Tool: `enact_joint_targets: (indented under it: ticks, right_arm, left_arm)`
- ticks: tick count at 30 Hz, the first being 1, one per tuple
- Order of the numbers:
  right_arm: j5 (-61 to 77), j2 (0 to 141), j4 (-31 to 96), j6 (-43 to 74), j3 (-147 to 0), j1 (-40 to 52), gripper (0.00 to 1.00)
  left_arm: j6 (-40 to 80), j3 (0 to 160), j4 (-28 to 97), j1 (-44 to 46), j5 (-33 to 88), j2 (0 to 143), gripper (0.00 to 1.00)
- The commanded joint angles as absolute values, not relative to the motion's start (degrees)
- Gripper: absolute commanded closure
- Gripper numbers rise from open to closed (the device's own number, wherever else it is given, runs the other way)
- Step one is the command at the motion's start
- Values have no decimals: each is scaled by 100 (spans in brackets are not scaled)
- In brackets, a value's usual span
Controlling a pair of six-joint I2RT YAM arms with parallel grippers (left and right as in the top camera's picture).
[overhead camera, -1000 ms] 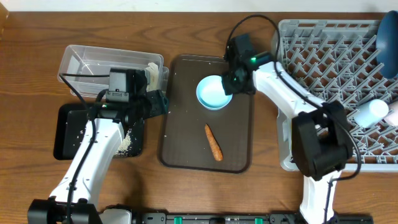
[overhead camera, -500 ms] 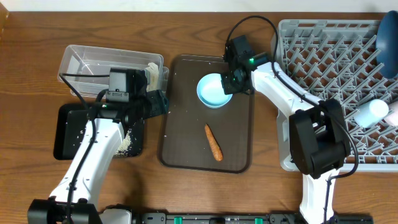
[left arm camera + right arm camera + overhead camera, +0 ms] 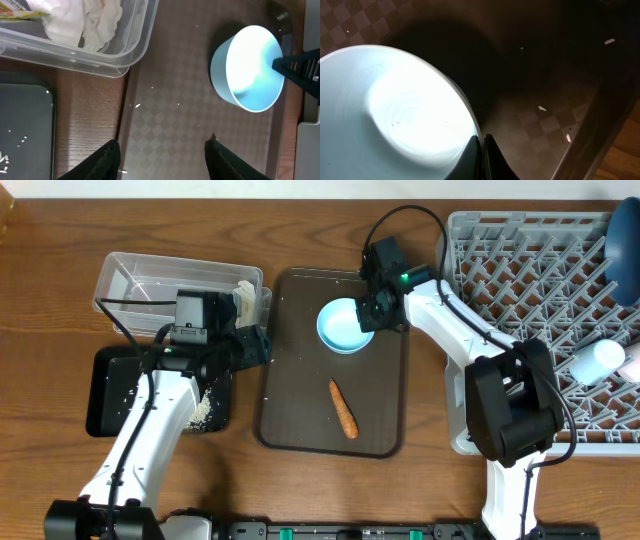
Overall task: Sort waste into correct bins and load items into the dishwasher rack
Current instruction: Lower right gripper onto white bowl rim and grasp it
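Note:
The pale blue bowl (image 3: 340,328) sits on the brown serving tray (image 3: 300,380). My right gripper (image 3: 372,315) is shut on its right rim, as the right wrist view shows with the fingers (image 3: 482,145) pinching the bowl's edge (image 3: 395,115). The orange carrot piece (image 3: 344,408) lies on the same tray, below the bowl. My left gripper (image 3: 258,345) is open and empty at the tray's left edge (image 3: 162,155). White tissue (image 3: 95,20) and the yellow-green wrapper (image 3: 20,12) lie in the clear tub (image 3: 170,280). Rice grains (image 3: 205,408) lie in the black tray (image 3: 110,395). The spoon is out of view.
The grey dishwasher rack (image 3: 530,300) stands at the right, holding the dark blue plate (image 3: 625,235), a pale blue cup (image 3: 598,360) and a pink cup (image 3: 633,360). A few loose rice grains (image 3: 542,108) lie on the brown tray.
My right wrist shifted very slightly as its gripper closed on the bowl's rim. The left arm has not moved.

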State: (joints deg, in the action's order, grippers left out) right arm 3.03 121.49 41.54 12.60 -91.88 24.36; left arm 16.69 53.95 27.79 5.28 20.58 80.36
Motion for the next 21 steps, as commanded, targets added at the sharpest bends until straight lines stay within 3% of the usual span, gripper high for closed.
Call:
enact_joint_targets:
  ticks: [1, 2, 6, 21]
  right_arm:
    - [217, 12195, 4200, 1240, -9244, 2517, 95]
    - [217, 12197, 4202, 1240, -9244, 2517, 89]
    - [217, 12195, 4202, 1240, -9244, 2517, 84]
    - [217, 12195, 4219, 1240, -9244, 2521, 86]
  left_arm:
    - [1638, 5454, 2803, 504, 1981, 8009, 43]
    - [1638, 5454, 2803, 504, 1981, 8009, 43]
    - [1638, 5454, 2801, 504, 1981, 8009, 43]
    - [1638, 5454, 2803, 504, 1981, 8009, 43]
